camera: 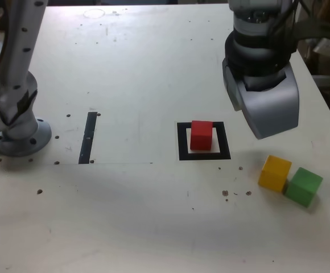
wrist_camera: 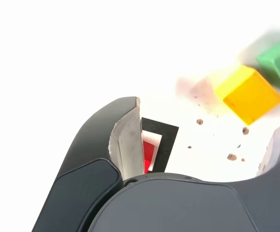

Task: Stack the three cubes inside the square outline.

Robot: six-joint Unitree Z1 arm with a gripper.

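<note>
Red cube point(camera: 201, 135) sits inside the square outline point(camera: 182, 141) on a scuffed, speckled white table point(camera: 136, 68); yellow cube point(camera: 275, 172) and green cube point(camera: 303, 185) touch nearby. Gripper point(wrist_camera: 205, 140) hangs spread wide, holding nothing.

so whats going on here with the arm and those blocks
A single robot arm is stacking cubes. The red cube already sits inside the square outline. The gripper hangs above the table with its jaws open and holds nothing. The yellow cube and green cube wait side by side, touching, on the table at the exterior view's right, neither yet stacked.
</note>
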